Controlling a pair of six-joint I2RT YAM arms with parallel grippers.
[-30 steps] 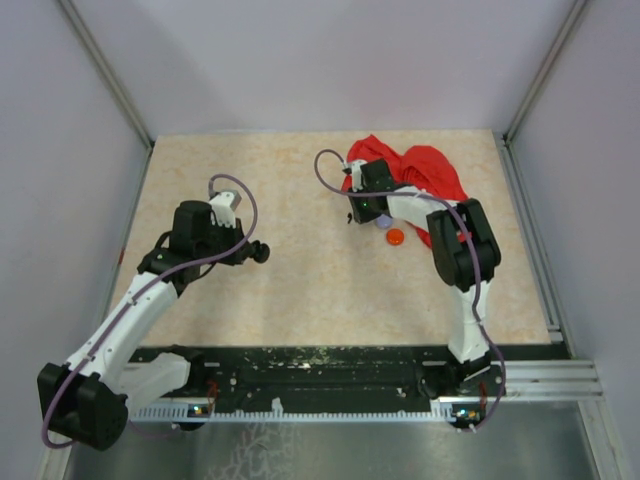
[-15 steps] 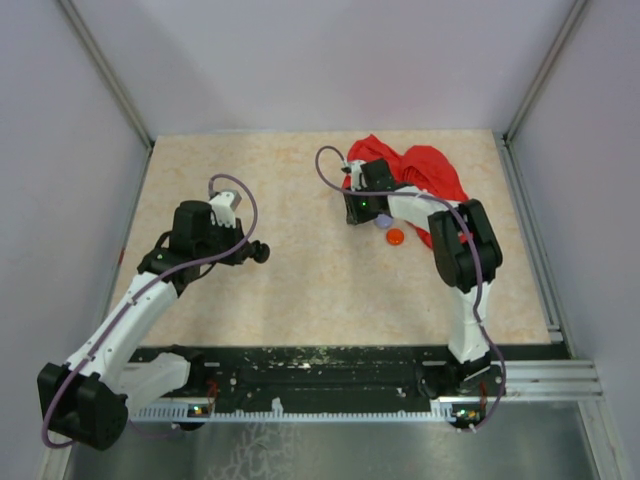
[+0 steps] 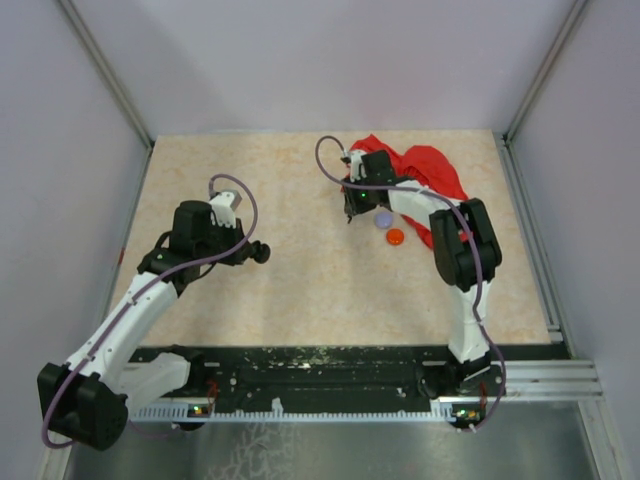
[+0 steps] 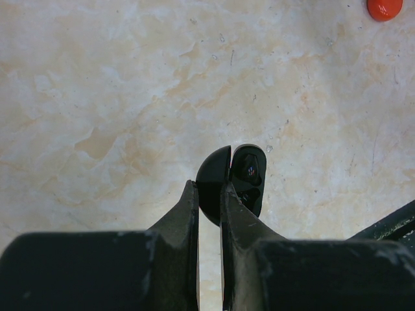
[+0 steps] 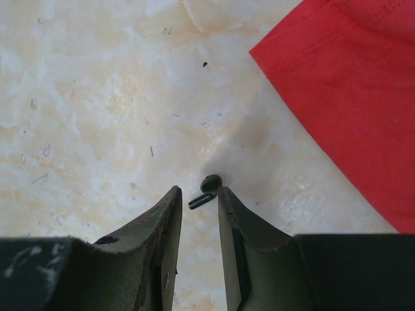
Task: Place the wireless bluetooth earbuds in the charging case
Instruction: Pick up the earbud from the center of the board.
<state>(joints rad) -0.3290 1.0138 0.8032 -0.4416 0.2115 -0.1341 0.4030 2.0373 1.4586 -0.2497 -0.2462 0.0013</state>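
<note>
The charging case [image 4: 241, 173] is a small black shell standing open, and my left gripper [image 4: 209, 188] is shut on one half of it above the table. From above, the case [image 3: 261, 252] shows at the left arm's tip. One black earbud [image 5: 210, 183] lies on the table at the tips of my right gripper [image 5: 198, 192]. Its stem points into the gap and its head lies below the right fingertip [image 5: 222, 194]. The right jaws stand a little apart, open and not clamped on it. In the top view the right gripper [image 3: 352, 210] hangs beside the red cloth. No other earbud shows.
A crumpled red cloth [image 3: 430, 170] lies at the back right, with its edge [image 5: 350, 97] close to the right gripper. A lavender disc [image 3: 383, 220] and a red disc [image 3: 395, 237] sit just right of that gripper. The red disc [image 4: 384, 8] also shows far ahead of the case.
My right gripper has shifted a little toward the far side, uncovering the lavender disc, and its jaws have parted slightly. The left arm and the case have not moved.
</note>
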